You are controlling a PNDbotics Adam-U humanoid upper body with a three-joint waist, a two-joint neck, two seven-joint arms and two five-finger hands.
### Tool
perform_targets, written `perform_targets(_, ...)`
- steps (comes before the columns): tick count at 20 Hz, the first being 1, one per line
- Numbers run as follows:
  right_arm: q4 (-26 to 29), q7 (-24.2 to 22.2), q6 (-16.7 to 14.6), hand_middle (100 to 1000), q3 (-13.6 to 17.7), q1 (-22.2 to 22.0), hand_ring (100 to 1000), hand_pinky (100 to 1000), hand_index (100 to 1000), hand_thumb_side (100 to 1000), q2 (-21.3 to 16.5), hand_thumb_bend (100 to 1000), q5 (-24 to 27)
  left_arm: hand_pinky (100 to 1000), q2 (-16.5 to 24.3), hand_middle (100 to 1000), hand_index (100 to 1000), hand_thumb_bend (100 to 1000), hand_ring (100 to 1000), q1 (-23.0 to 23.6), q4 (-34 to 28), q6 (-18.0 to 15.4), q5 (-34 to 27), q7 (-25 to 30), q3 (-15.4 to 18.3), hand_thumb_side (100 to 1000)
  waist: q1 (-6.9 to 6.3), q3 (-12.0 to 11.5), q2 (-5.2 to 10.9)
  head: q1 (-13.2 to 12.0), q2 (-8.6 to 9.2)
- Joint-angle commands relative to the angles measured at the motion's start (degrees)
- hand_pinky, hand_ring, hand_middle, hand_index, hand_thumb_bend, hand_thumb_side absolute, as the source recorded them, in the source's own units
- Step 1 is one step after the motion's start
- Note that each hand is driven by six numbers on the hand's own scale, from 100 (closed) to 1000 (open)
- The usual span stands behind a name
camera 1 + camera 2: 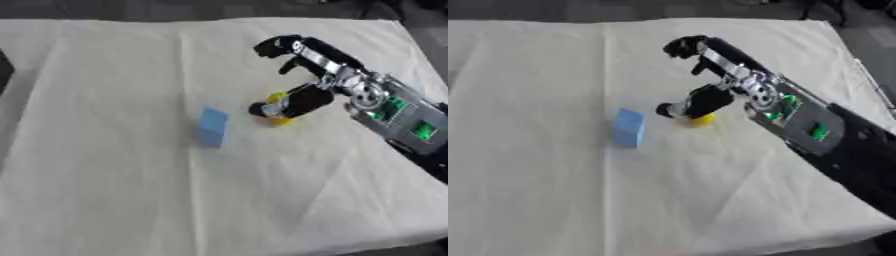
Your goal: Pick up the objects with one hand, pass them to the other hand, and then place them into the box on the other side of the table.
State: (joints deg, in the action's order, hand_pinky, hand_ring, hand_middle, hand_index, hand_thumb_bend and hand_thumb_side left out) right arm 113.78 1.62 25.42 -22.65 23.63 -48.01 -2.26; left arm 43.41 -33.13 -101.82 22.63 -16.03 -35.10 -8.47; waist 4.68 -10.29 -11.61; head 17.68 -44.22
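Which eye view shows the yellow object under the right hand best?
The left eye view: the yellow object shows above and below the right hand's thumb. In the right eye view only a small yellow patch shows beneath the thumb.

A blue block [212, 127] stands just left of the right hand [302, 75]; bare cloth-covered table [105, 190] lies all around.
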Motion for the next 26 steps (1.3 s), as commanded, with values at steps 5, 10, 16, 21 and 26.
perform_targets(5,0.82,-1.82,4.38,810,-1.16,2.01,894,728,860,189,1.1,603,-1.06,731,4.29,762,845,165,804,-4.84,-0.45,3.18,0.83,4.58,-2.99,635,0.28,-2.63,2.46,3.26,0.1)
perform_targets(10,0.82,-2.32,8.22,807,-2.43,2.37,894,723,860,205,2.78,633,-1.29,734,5.28,764,846,164,805,-8.36,-0.17,5.44,1.63,7.8,-5.45,619,0.21,-4.26,2.74,5.04,0.1)
perform_targets(16,0.82,-0.99,13.66,795,-3.05,2.18,891,716,864,221,4.68,673,-0.47,735,4.57,764,846,164,806,-10.33,-0.09,6.45,2.61,9.55,-6.44,617,0.42,-5.06,2.8,6.48,0.1)
perform_targets(21,0.82,0.12,17.53,787,-3.52,2.2,893,727,861,225,5.27,676,-0.06,735,4.1,763,845,161,806,-10.89,0.0,6.41,2.81,9.69,-6.66,619,0.58,-5.23,2.41,6.78,0.1)
perform_targets(26,0.82,0.79,20.07,781,-3.71,2.14,894,740,856,218,5.42,665,-1.46,734,3.71,762,845,158,806,-11.02,0.01,6.27,2.6,9.32,-6.64,628,0.68,-5.4,1.57,7.06,0.1)
